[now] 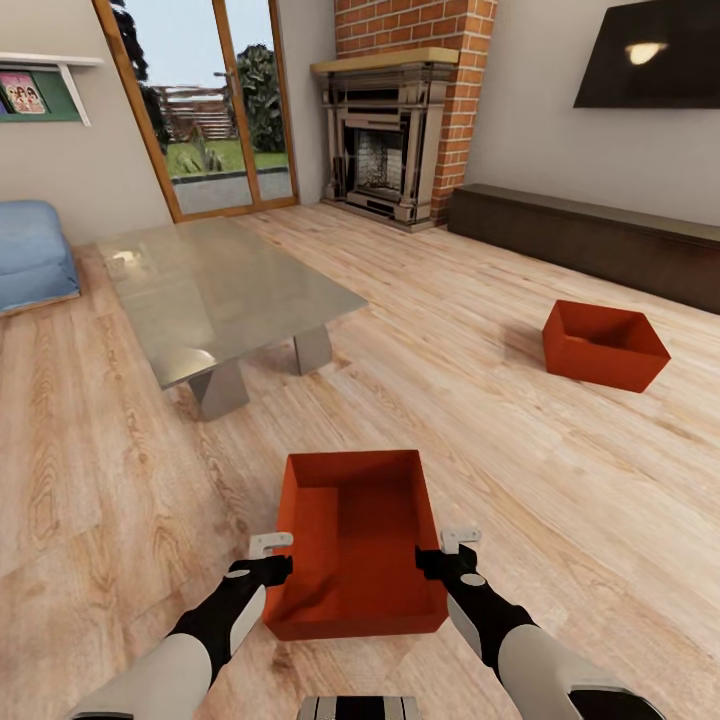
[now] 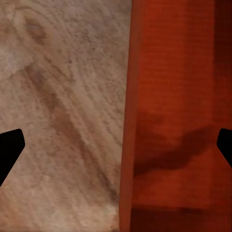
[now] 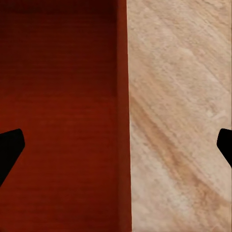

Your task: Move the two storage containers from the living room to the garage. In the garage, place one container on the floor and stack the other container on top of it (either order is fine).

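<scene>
Fingers of my left gripper (image 1: 272, 556) and right gripper (image 1: 450, 550) are spread, each pair straddling a side wall of the near storage container (image 1: 355, 545) at the lower centre, pinching nothing. Two containers in all: the second storage container (image 1: 603, 345) sits well apart at middle right. Both are plain orange-red open boxes with flared walls (smooth, matte). They rest on the light wood plank floor (image 1: 480, 400). One glass coffee table (image 1: 215, 290), a blue sofa (image 1: 33, 255), a red-brick fireplace (image 1: 395, 130) and a wall TV (image 1: 650, 55) fill the upper frame.
</scene>
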`<state>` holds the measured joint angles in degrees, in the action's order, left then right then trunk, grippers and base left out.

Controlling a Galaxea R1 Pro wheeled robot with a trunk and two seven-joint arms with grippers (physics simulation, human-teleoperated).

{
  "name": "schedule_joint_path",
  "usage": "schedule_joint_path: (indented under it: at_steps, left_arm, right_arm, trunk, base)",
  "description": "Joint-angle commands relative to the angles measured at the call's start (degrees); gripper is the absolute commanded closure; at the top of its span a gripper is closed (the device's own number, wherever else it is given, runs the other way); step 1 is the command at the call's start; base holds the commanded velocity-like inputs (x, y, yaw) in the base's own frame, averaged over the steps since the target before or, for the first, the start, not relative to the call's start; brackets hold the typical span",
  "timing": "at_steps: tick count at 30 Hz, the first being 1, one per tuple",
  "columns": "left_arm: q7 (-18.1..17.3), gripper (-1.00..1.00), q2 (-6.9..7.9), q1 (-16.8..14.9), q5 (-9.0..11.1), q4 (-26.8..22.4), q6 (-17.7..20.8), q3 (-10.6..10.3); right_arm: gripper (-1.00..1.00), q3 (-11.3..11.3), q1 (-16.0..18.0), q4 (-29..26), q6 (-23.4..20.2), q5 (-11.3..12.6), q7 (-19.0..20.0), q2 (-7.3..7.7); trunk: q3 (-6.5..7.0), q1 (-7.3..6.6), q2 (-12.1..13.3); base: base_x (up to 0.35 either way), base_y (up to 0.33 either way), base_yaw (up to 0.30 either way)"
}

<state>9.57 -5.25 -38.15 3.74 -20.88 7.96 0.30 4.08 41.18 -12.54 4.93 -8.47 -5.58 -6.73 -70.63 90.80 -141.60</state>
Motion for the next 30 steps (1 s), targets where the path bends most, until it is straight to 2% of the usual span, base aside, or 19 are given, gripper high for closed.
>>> schedule_joint_path:
  at_steps: [1,4,14,30]
  left_arm:
    - [0.2,-1.0,-0.02,0.0,0.4,-0.1,0.3,0.0]
    - [0.2,-1.0,-0.02,0.0,0.4,-0.1,0.3,0.0]
    - [0.2,-1.0,-0.03,0.0,0.4,-0.1,0.3,0.0]
    - [0.2,-1.0,-0.27,0.0,0.4,-0.2,0.3,0.0]
  right_arm:
    - [-1.0,0.4,0.0,0.1,0.2,-0.6,-0.1,-0.04]
    - [-1.0,0.4,0.0,0.1,0.2,-0.6,-0.1,-0.04]
    - [-1.0,0.5,0.0,0.1,0.2,-0.6,0.1,-0.07]
    - [-1.0,0.5,0.0,0.1,0.2,-0.6,0.3,-0.13]
  trunk:
    - [-0.23,0.21,-0.4]
    - [-0.76,0.87,-1.6]
    - [-2.98,1.13,-1.8]
    - [-2.98,1.13,-1.8]
  base:
    - [0.0,0.0,0.0]
    - [0.0,0.0,0.0]
    - [0.0,0.0,0.0]
    - [0.0,0.0,0.0]
